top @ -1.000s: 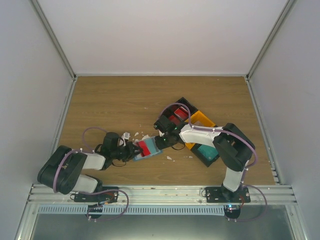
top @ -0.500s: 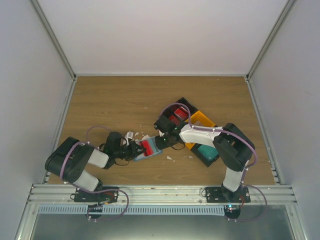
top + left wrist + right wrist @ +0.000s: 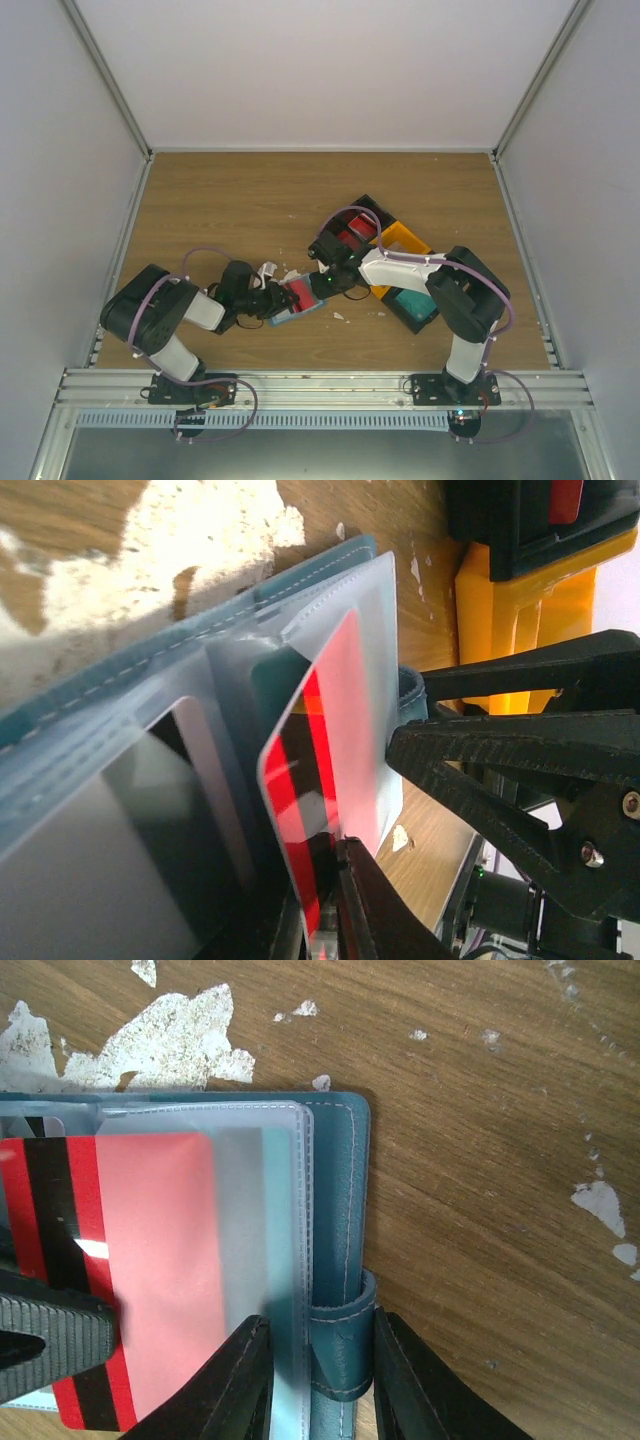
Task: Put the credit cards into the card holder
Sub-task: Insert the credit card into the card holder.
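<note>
Red card partly in the blue holder

The card holder [image 3: 335, 1190] lies open on the wooden table [image 3: 220, 200], in the middle, between the two arms. The left gripper [image 3: 277, 299] is starting to open around a red card [image 3: 150, 1260] with a dark stripe. One end of the card is tucked under a clear pocket of the card holder. The striped end sticks out by the left fingers. The right gripper [image 3: 318, 1332] is closed narrow on the edge of the card holder, with one finger on each side of the little blue strap [image 3: 340, 1355]. White scraps [image 3: 170, 1030] lie on the wood just beside the card holder. An orange and black tray [image 3: 402, 238] sits near, behind the right gripper, with something red in it
</note>
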Tool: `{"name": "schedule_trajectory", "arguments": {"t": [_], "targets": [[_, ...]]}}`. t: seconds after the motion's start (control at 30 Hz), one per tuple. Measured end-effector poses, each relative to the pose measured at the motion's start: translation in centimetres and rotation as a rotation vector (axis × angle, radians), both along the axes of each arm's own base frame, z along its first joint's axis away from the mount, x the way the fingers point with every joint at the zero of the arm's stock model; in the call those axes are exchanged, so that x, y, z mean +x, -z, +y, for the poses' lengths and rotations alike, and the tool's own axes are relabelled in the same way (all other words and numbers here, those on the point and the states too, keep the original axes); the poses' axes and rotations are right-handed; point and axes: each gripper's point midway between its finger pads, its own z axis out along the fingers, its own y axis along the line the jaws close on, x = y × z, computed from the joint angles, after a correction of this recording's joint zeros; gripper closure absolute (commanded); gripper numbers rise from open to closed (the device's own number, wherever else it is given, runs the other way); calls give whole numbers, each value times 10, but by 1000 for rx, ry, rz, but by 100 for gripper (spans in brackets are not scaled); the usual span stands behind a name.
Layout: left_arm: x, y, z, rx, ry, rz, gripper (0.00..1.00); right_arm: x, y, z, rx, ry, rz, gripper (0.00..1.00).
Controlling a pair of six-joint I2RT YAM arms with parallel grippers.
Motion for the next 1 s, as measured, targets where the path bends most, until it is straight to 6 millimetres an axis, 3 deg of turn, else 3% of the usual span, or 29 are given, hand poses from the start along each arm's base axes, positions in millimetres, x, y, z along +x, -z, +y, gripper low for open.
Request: {"name": "schedule_trajectory", "arguments": {"t": [0.33, 0.6, 1.0], "targets": [[4, -11, -18, 71, 70, -76, 61, -1, 0, -3, 2, 18, 2, 68], [-4, -16, -13, 144, 85, -90, 40, -2, 0, -3, 5, 18, 7, 67], [-7, -19, 0, 221, 40, -48, 37, -7, 1, 1, 26, 2, 27, 65]]}}
